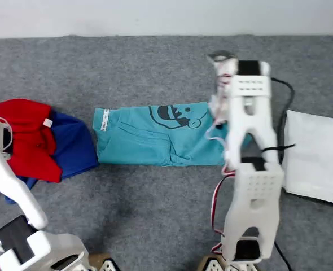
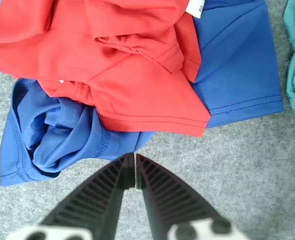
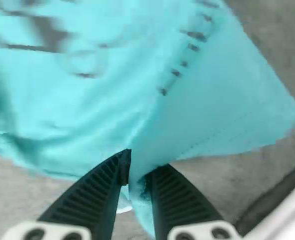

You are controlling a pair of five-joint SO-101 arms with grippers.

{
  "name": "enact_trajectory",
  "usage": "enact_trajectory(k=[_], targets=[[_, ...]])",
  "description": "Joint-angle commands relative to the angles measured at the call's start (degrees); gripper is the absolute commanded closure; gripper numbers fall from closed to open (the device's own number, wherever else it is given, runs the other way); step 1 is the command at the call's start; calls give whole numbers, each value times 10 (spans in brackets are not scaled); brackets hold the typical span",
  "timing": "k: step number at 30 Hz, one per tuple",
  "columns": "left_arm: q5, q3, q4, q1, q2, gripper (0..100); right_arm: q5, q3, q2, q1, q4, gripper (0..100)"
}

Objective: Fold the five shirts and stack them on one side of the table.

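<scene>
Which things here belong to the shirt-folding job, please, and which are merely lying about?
Job: teal shirt, pinched by the right gripper; red shirt; blue shirt; white folded shirt.
Not the job: grey table covering; black arm cable.

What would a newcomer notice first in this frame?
The teal shirt lies in the middle of the table, its edge pinched in the right gripper. On the left, a red shirt lies crumpled on a blue shirt, with the left gripper shut just off them. A white shirt lies at the right edge.
</scene>
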Motion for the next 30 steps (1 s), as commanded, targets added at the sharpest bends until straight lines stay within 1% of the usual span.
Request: enact_trajectory(k=[1,5,7,13,20,30], targets=[[-2,-3,-5,0,-27,985,10,-6,-87,-74,13,989],[-2,-3,-9,3,-27,985,11,-6,-110,-164,7,989],[-2,-3,-9,4,-27,985,11,-6,-109,-201,-13,989],[-2,-3,-10,4,-27,985,11,-6,-81,-279,-84,989],[-2,-2,-25,2,-26,985,11,-6,-22,-333,-148,989],[-2,-2,-25,0,-26,985,11,-6,7,-371,-204,988]])
